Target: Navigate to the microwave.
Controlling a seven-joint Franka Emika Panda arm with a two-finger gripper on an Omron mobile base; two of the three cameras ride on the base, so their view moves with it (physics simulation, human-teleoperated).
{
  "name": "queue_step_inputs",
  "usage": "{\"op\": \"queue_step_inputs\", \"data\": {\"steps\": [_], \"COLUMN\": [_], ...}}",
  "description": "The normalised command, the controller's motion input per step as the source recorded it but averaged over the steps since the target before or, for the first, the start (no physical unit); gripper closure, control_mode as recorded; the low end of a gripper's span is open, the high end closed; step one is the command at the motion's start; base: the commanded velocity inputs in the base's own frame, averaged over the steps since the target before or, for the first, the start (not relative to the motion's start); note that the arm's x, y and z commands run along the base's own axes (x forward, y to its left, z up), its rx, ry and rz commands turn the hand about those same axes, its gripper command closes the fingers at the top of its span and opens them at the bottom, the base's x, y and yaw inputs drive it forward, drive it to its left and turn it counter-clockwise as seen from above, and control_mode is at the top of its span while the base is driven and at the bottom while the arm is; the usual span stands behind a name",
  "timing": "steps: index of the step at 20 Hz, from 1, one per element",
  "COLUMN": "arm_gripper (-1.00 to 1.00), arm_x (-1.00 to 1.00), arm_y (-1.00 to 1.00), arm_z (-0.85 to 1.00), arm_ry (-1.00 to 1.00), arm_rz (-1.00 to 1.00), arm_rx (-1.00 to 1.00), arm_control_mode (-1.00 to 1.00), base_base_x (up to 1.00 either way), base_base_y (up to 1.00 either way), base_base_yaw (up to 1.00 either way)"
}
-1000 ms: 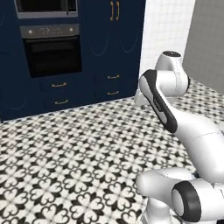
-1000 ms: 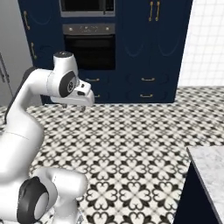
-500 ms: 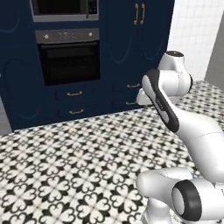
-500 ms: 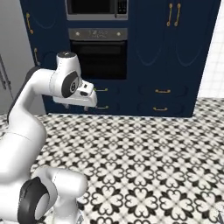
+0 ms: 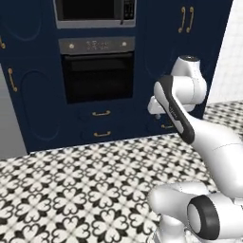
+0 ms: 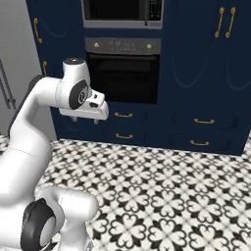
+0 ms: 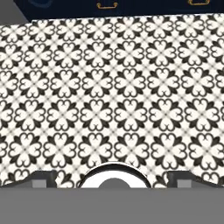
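In the hand view we see our gripper (image 7: 112, 181) pointing down at the black-and-white patterned floor (image 7: 112, 87), its two dark fingertips (image 7: 41, 179) set far apart near the bottom corners, so the jaws stand wide with nothing between them. From the left base view the hand (image 5: 158, 105) hangs folded in front of the navy cabinets (image 5: 33, 85), well above the tiles; the right base view shows it (image 6: 90, 110) just beside the oven's lower edge in the picture. Beyond the arm stands the black-doored oven (image 5: 97, 71) with its silver knob strip, and below it two drawers with gold handles (image 5: 101, 113). The microwave (image 5: 95, 12) sits directly above the oven at the top of both base views, its button panel (image 6: 155, 9) at the right of its dark door. A grey fridge (image 6: 12, 73) stands left of the cabinets.
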Motion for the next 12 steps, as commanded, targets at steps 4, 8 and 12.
{"op": "queue_step_inputs", "data": {"steps": [4, 8, 12], "arm_gripper": [-1.00, -1.00, -1.00], "arm_x": [0.00, 0.00, 0.00], "arm_y": [0.00, 0.00, 0.00], "arm_z": [0.00, 0.00, 0.00], "arm_ry": [0.00, 0.00, 0.00], "arm_rz": [0.00, 0.00, 0.00], "arm_rx": [0.00, 0.00, 0.00], "arm_control_mode": [1.00, 1.00, 1.00], "base_base_x": [1.00, 1.00, 1.00], "base_base_y": [-0.04, 0.00, 0.00], "base_base_yaw": [0.15, 0.13, 0.12]}}
